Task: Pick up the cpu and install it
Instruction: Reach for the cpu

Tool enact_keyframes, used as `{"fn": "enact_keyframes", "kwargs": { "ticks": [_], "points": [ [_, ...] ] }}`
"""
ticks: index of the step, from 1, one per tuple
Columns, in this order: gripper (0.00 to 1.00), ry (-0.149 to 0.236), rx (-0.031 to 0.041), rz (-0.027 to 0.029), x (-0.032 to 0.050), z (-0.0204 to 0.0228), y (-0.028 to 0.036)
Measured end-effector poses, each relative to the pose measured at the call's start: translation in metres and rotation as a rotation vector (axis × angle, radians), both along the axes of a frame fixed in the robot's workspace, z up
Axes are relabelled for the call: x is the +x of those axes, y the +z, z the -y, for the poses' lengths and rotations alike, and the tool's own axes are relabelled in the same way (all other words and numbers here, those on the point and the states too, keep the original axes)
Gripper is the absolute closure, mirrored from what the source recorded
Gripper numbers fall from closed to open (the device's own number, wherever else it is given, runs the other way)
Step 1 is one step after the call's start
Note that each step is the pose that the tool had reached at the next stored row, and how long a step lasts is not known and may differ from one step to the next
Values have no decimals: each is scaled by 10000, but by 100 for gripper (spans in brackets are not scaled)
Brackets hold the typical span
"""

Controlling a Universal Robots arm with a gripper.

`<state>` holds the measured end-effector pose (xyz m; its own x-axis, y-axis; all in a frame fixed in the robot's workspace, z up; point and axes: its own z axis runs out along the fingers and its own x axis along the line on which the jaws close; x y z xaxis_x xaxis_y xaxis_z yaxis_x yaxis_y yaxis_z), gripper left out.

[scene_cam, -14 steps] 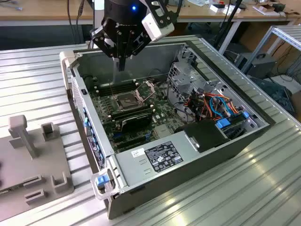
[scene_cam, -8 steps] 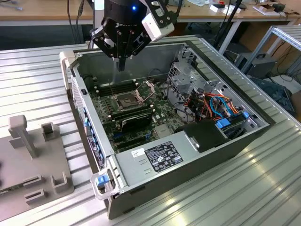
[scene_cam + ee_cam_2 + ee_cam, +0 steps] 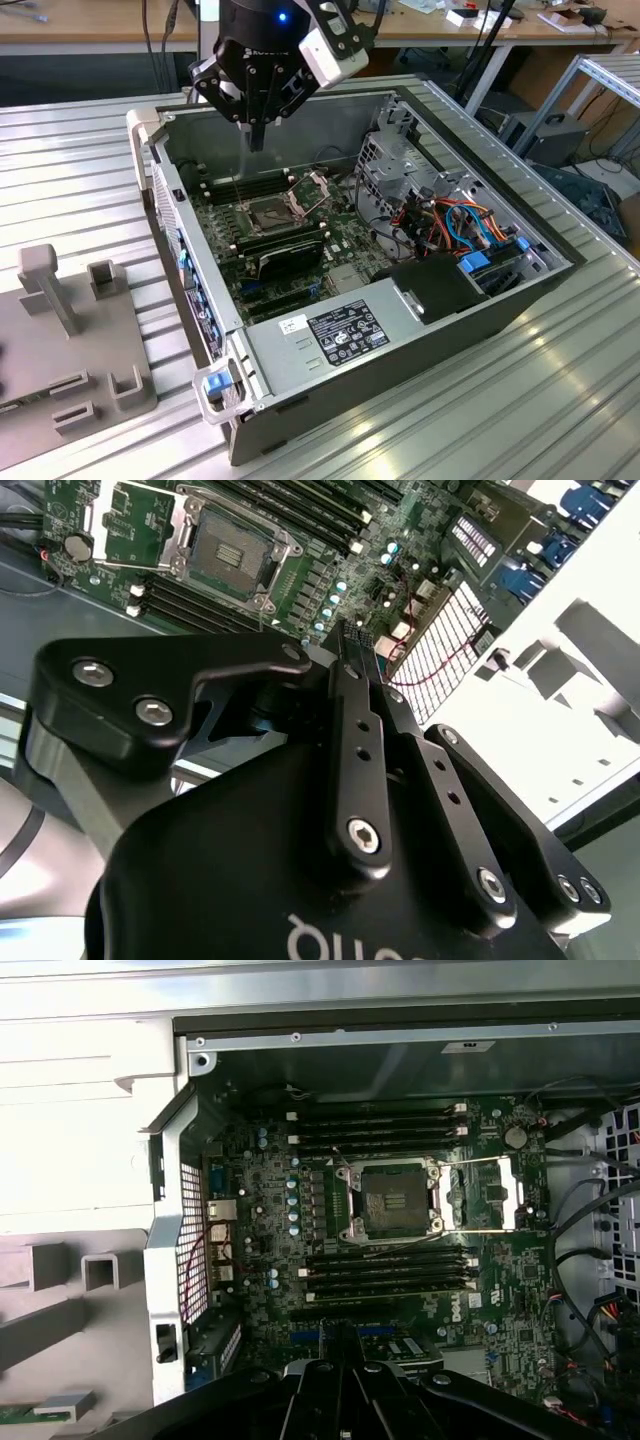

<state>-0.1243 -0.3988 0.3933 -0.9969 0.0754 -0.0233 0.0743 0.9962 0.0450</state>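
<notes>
Exterior view first, starting from the exterior view's left: a grey fixture (image 3: pixel 100 340) with an upright post and several slots lies on the ribbed metal bench (image 3: pixel 560 400), just beside the open computer case (image 3: pixel 420 375). I cannot make out the cpu on it or anywhere else on my screens, so I cannot tell where the chip is.

Next along, the pincer (image 3: pixel 257 138) hangs above the far part of the case toward the exterior view's left. It points straight down, clear of everything beneath it. Its fingers are drawn narrow, with the tips close together. In the second wrist view the pincer (image 3: pixel 352 645) shows two black finger bars running to one point, and I cannot tell whether anything thin sits between them.

Below it and a little nearer lies the motherboard (image 3: pixel 335 245) with the square socket (image 3: pixel 270 212). Its hinged bracket (image 3: pixel 312 185) stands open on the side toward the exterior view's right. In the first wrist view the socket (image 3: pixel 393 1202) shows a dark bed with a small pattern at its middle. Rows of long black memory slots (image 3: pixel 385 1125) lie on either side of it, and the pincer (image 3: pixel 340 1345) is well apart from it.

Further right stand a metal drive cage (image 3: pixel 395 165) and a bundle of orange and blue cables (image 3: pixel 470 225). At the near side sits the grey power supply (image 3: pixel 335 335).
</notes>
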Motion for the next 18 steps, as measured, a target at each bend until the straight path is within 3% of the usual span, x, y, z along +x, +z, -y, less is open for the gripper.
{"fn": "enact_keyframes", "kwargs": {
  "ticks": [18],
  "points": [
    [89,0,1,0,-11,0,0]
  ]
}}
